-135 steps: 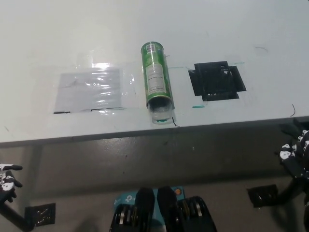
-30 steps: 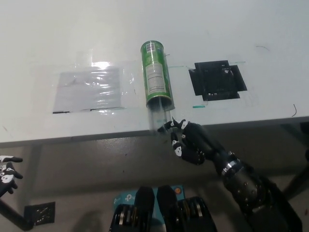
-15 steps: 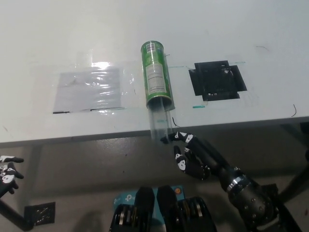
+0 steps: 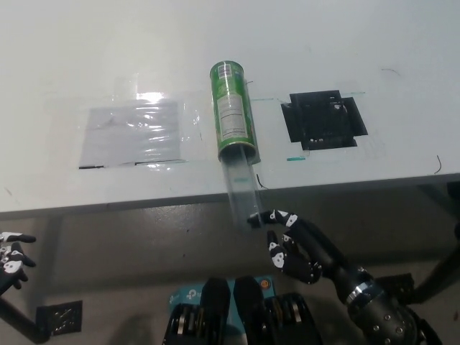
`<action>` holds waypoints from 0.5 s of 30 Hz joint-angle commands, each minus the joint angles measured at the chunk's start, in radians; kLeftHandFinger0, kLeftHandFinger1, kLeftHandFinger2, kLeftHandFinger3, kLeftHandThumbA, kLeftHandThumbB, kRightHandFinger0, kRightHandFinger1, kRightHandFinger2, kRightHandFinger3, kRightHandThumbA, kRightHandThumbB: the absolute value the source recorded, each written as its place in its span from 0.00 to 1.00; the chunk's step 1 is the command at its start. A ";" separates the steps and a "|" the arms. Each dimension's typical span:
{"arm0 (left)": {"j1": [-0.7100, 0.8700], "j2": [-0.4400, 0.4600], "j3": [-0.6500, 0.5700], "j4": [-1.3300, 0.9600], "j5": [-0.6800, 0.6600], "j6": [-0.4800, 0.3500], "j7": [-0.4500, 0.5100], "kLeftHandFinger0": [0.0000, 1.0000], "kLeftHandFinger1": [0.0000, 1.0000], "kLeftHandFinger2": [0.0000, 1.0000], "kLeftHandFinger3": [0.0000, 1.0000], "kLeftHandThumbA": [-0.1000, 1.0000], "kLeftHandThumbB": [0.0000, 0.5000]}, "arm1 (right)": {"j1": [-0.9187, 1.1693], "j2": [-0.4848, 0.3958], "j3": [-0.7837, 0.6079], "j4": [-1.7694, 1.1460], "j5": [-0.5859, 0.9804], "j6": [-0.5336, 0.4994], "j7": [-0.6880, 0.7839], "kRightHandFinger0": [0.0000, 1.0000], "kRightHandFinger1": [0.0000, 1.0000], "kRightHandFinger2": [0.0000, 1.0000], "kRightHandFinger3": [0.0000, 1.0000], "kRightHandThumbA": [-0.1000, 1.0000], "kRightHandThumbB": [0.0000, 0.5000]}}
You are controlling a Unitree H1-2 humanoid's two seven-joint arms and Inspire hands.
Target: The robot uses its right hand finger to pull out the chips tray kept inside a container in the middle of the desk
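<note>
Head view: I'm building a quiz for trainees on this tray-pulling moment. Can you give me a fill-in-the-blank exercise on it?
1. The green container lies on its ____ on the desk.
2. The clear tray sticks out of the container's open end, past the desk's ____ edge.
3. The ____ right hand has a fingertip at the tray's outer end.
4. The left hand rests at the picture's lower ____, holding nothing.

Missing words: side; front; black; left

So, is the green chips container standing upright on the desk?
No, the green chips container lies on its side on the desk, its open end toward the desk's near edge, with the clear tray sticking out.
</note>
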 commanded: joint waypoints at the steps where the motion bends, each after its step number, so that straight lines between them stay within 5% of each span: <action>1: -0.008 0.023 0.014 -0.015 -0.010 -0.010 -0.009 0.29 0.29 0.37 0.54 0.28 0.00 | 0.005 0.007 -0.010 -0.041 0.031 0.028 0.020 0.00 0.00 0.68 0.74 0.00 0.25; 2: -0.008 0.023 0.014 -0.013 -0.011 -0.012 -0.010 0.29 0.29 0.37 0.54 0.28 0.00 | 0.007 0.007 -0.010 -0.043 0.032 0.029 0.020 0.00 0.00 0.70 0.76 0.00 0.25; 3: -0.002 0.024 0.010 -0.014 -0.001 -0.010 -0.008 0.29 0.29 0.37 0.54 0.28 0.00 | 0.012 0.010 -0.010 -0.044 0.035 0.004 0.012 0.00 0.02 0.91 0.96 0.00 0.26; 4: 0.001 0.024 0.009 -0.010 0.001 -0.017 -0.008 0.29 0.29 0.37 0.53 0.28 0.00 | 0.010 0.009 -0.008 -0.045 0.033 -0.008 0.009 0.04 0.07 1.00 1.00 0.00 0.26; 5: 0.002 0.024 0.008 -0.013 0.004 -0.017 -0.007 0.29 0.29 0.37 0.53 0.29 0.00 | -0.002 0.004 -0.004 -0.044 0.027 -0.019 0.012 0.11 0.17 1.00 1.00 0.00 0.26; 6: 0.001 0.024 0.007 -0.016 0.007 -0.006 -0.004 0.29 0.29 0.37 0.53 0.29 0.00 | -0.010 0.000 -0.001 -0.045 0.026 -0.018 0.020 0.10 0.16 1.00 1.00 0.00 0.26; 9: 0.004 0.021 0.008 -0.017 -0.001 -0.005 -0.008 0.29 0.29 0.36 0.53 0.30 0.00 | -0.067 -0.035 0.026 -0.042 -0.045 -0.053 0.024 0.26 0.36 1.00 1.00 0.00 0.39; 11: 0.008 0.020 0.008 -0.018 -0.001 -0.007 -0.008 0.29 0.28 0.36 0.53 0.30 0.00 | -0.100 -0.043 0.030 -0.046 -0.054 -0.059 0.022 0.28 0.44 1.00 1.00 0.00 0.50; 15: 0.010 0.018 0.007 -0.021 -0.001 -0.003 -0.007 0.28 0.28 0.35 0.53 0.29 0.00 | -0.163 -0.055 0.024 -0.093 -0.039 -0.042 0.037 0.29 0.57 1.00 1.00 0.00 0.53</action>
